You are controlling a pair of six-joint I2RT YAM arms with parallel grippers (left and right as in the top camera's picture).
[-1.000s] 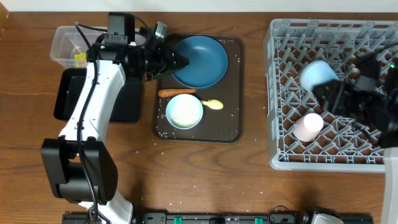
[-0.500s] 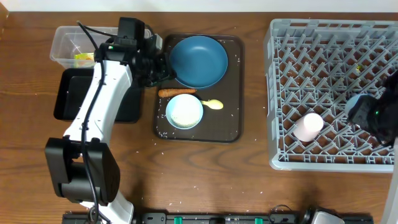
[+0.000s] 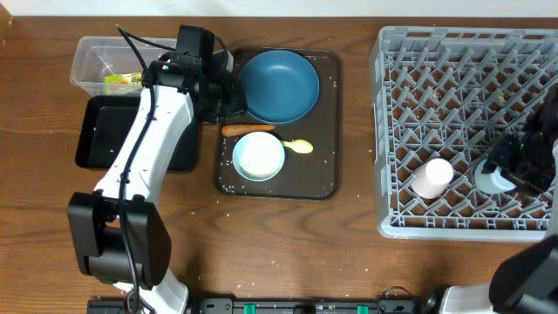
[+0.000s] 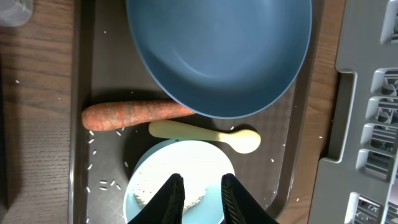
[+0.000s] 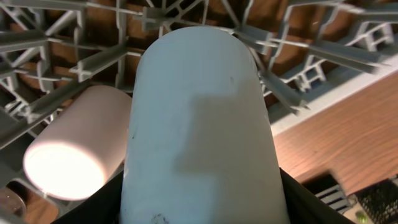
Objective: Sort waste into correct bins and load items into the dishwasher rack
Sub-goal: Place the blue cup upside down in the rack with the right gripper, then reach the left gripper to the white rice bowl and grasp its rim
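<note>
So, pink cup [image 3: 432,177] lies in the rack [image 3: 381,131] at 7 o'clock, right gripper [image 5: 199,196] pinches the blue cup [image 5: 199,112] beside it, left gripper [image 4: 199,190] hangs spread over the white bowl [image 3: 258,157], with blue bowl [image 3: 279,85], spoon [image 3: 299,146], carrot [image 3: 248,130] left to do.

We take this for a robotics lab bench staged as a kitchen clean-up, not a real kitchen. A grey dishwasher rack [image 3: 462,131] stands straight on a wood-grain table [image 3: 349,253]. Near it are a dark brown serving tray [image 3: 324,166] bearing a dark blue bowl [image 3: 279,83], a clear tub [image 3: 87,52] and a black tray [image 3: 96,139]. A white robot arm [image 3: 139,157] rises from a mounting rail [image 3: 261,307] at the table's edge.
</note>
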